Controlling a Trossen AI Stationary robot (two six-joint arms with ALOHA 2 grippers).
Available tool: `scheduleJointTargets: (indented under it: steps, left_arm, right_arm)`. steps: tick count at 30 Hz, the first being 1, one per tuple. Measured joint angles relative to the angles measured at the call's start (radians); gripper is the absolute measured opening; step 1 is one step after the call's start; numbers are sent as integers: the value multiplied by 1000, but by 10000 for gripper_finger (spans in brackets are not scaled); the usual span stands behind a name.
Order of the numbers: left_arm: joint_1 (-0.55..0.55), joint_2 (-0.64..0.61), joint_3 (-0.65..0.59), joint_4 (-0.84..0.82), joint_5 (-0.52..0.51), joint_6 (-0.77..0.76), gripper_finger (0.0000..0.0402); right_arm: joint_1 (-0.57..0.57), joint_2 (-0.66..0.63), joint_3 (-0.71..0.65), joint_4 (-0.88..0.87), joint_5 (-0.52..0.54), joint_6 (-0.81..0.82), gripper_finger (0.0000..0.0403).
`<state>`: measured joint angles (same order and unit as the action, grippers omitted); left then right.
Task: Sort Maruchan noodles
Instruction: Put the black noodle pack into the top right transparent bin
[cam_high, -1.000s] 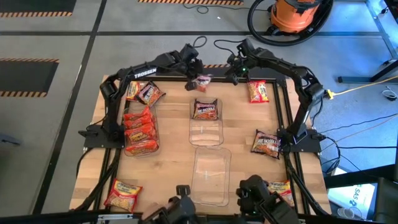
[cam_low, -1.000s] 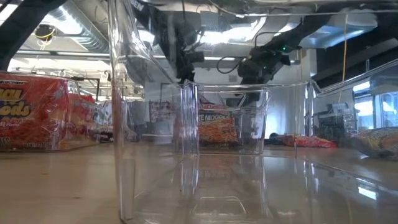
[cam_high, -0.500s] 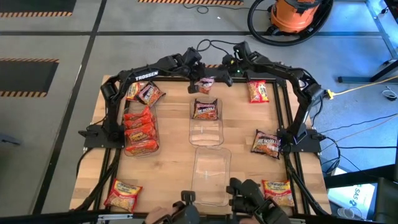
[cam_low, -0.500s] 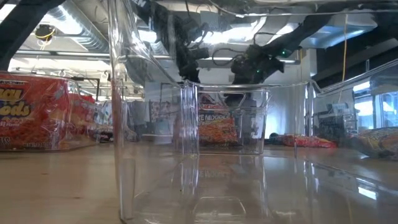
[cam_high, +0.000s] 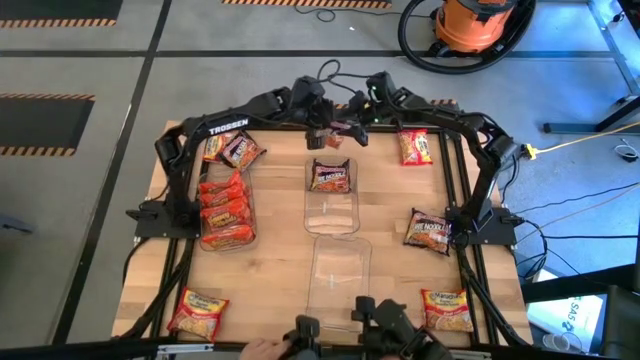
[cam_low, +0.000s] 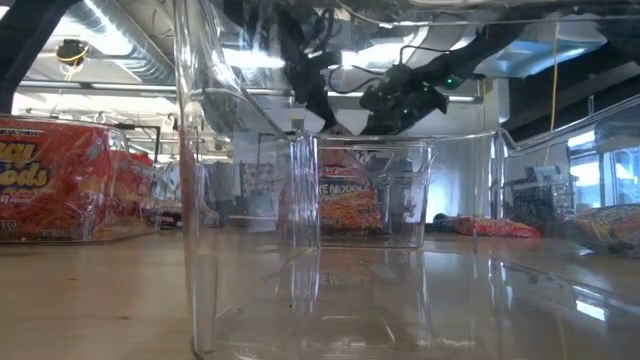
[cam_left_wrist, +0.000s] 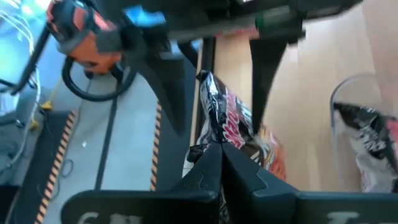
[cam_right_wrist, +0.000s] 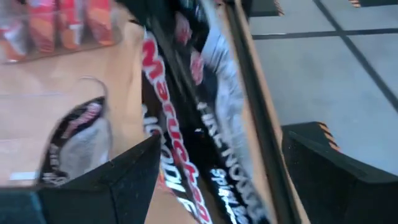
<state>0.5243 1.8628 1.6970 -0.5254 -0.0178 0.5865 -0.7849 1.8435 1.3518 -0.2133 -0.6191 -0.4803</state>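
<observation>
High view | left tool (cam_high: 331, 128) grips dark packet (cam_high: 340, 128) | packet mostly hidden

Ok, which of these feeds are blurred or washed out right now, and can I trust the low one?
Right wrist view: heavy motion blur, the dark noodle packet smears into streaks. Left wrist view: softer blur, though the left gripper pinching that packet reads fine. Low view: you look through the clear bin's wall, with reflections and bright ceiling lights behind. High view: sharp and evenly lit.

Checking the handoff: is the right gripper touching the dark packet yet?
Apart. Right wrist view: the open right gripper straddles the dark packet, gaps showing on both sides; the left gripper holds it.
</observation>
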Motion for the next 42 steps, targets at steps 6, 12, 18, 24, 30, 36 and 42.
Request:
scheduleJointTargets:
  steps: [6, 12, 18, 24, 30, 36, 42]
  left_arm:
    - [-10, -14, 0, 7, -3, -1, 0]
    - [-25, -14, 0, 22, -7, -8, 0]
    - [-66, -52, 0, -31, -51, -42, 5]
    - [-122, -130, 2, -126, -152, -113, 17]
    - [-156, -230, 1, -332, -153, -249, 19]
    - [-213, -391, -183, -360, -153, -398, 3]
    - [-333, -587, -518, -167, -152, -550, 6]
  right_arm:
    - [9, 0, 0, -21, -148, 26, 302]
    - [29, 0, 0, -35, -181, 58, 209]
    - [36, -34, 0, -61, -80, 55, 70]
    - [31, -112, 0, -75, 36, 35, 10]
    - [40, -190, -1, -187, 75, 33, 27]
    - [126, -260, 0, -243, 159, 55, 13]
    - [259, -295, 0, -283, 261, 113, 19]
